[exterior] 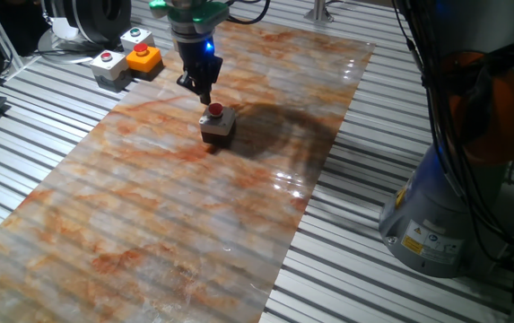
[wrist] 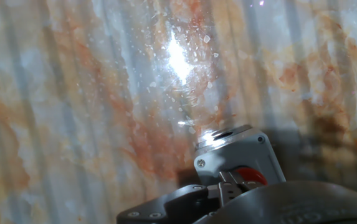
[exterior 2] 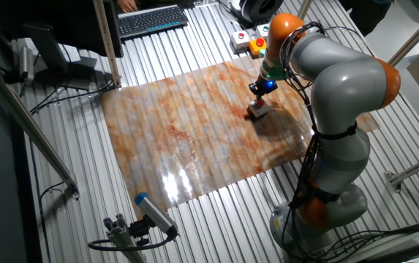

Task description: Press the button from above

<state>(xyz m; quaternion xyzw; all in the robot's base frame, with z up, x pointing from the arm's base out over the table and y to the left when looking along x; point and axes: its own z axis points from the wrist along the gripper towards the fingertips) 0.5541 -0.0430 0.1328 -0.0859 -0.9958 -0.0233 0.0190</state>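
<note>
**Button station: gripper above the small box**

While I watch remotely, I log these items.

Item 1: the button (exterior: 215, 109), a small round red cap on a little square box (exterior: 218, 126) with a pale grey top and darker base. It stands on the marbled orange-and-white sheet (exterior: 149, 215) that covers the surface (exterior: 373, 206), toward the sheet's far edge and nearer its far right corner than its left in one fixed view. In the hand view the box shows at the lower right, a screw at its corner, the red cap partly hidden by the gripper body.

Item 2: the gripper (exterior: 205, 96), pointing down, its tip just above the button and slightly to the far side. I cannot tell whether it touches the cap, but its fingers are together.

Item 3: an orange box (exterior: 144, 59) and two light-grey boxes (exterior: 107, 61), each with a coloured cap, grouped off the sheet past its far left corner, well apart from the button.
</note>
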